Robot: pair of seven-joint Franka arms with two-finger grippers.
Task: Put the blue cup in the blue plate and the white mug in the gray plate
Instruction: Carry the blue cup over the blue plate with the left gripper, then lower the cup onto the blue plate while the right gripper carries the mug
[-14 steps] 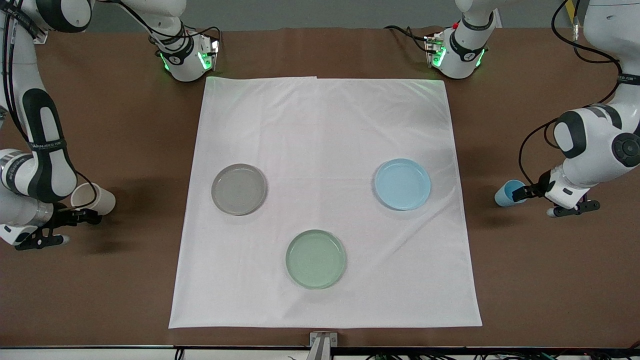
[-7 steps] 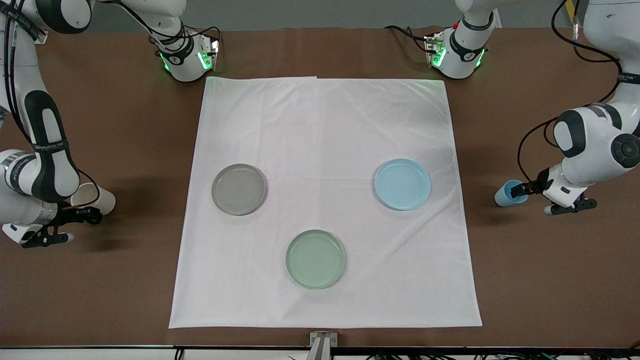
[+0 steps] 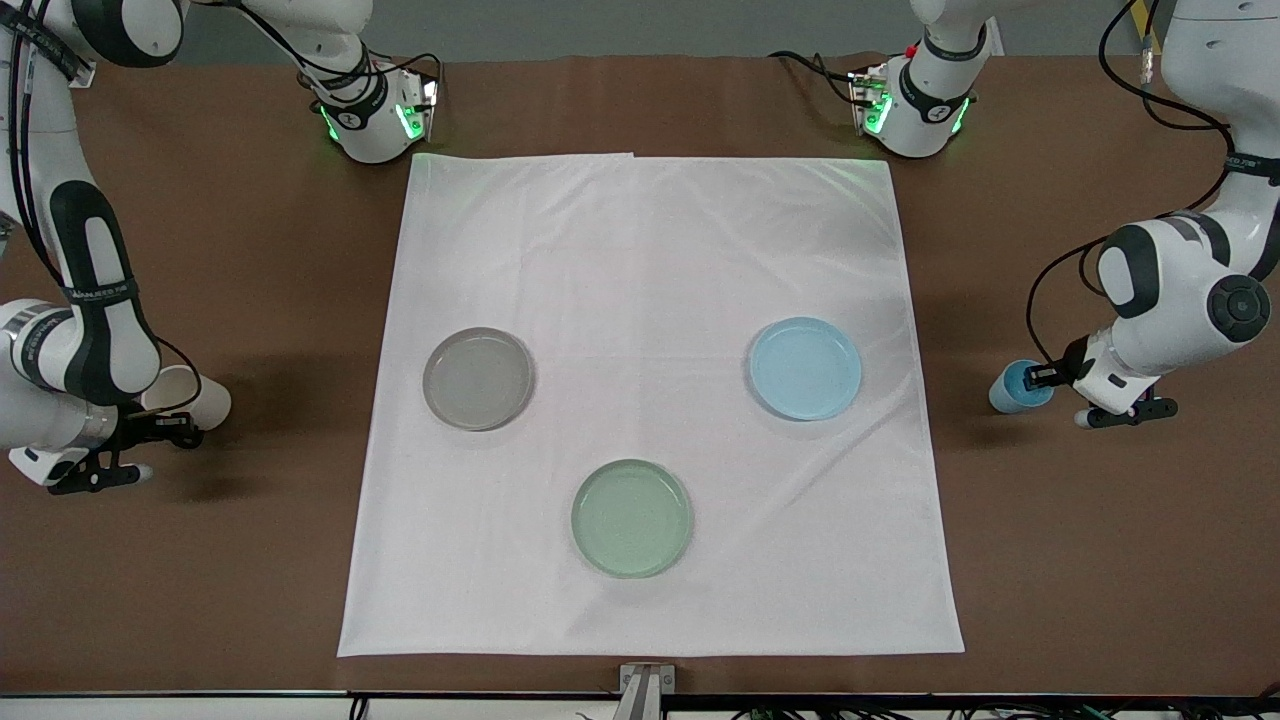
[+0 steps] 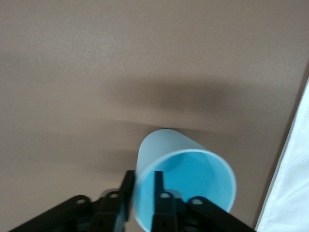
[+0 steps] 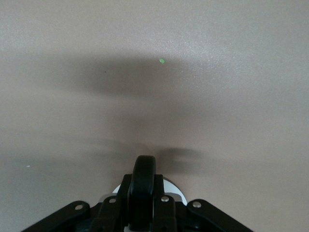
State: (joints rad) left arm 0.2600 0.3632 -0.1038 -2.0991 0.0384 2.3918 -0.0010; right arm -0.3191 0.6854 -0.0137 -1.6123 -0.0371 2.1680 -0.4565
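Note:
The blue cup is tilted over the bare brown table at the left arm's end, apart from the blue plate. My left gripper is shut on its wall, one finger inside and one outside; in the left wrist view the gripper pinches the cup. The white mug lies tilted at the right arm's end, apart from the gray plate. My right gripper is shut on its black handle; a sliver of the mug shows.
A pale green plate lies on the white cloth, nearer to the front camera than the other two plates. Both plates of the task lie on the cloth too. Brown table surrounds the cloth.
Both arms have shifted slightly while closing on their cups; the left hand has edged toward the cloth. The plates have not moved.

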